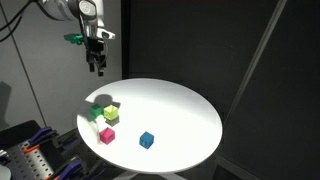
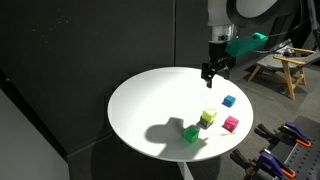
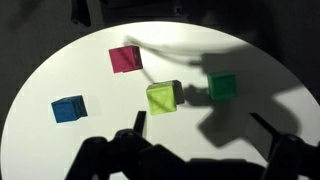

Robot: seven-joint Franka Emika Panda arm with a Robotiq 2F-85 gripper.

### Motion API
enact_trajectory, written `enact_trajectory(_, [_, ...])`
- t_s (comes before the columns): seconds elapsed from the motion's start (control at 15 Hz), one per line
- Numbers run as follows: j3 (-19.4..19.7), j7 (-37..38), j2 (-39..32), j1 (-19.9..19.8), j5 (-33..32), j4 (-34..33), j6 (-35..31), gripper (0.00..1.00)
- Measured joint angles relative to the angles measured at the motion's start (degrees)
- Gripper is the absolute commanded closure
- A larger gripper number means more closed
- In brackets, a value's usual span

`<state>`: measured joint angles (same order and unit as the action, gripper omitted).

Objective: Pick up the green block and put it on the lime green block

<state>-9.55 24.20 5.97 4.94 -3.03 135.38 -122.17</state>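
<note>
White table (image 3: 60, 60), green block (image 3: 222, 87) beside lime green block (image 3: 162, 97), jaws aloft, empty — wide apart in wrist view.

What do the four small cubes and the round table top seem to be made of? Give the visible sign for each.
The green block, lime green block, pink block and blue block look like painted wood or hard plastic: flat, evenly coloured, mostly matte faces with crisp edges. The pictures cannot settle which. The table is perhaps laminate or painted board: smooth, uniform white, with no visible grain.
</note>
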Motion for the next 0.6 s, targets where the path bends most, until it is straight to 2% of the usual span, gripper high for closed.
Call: enact_trajectory(0.6, [-0.5,5.2,-7.0,2.3,-4.3,0.0,-9.9,0.00])
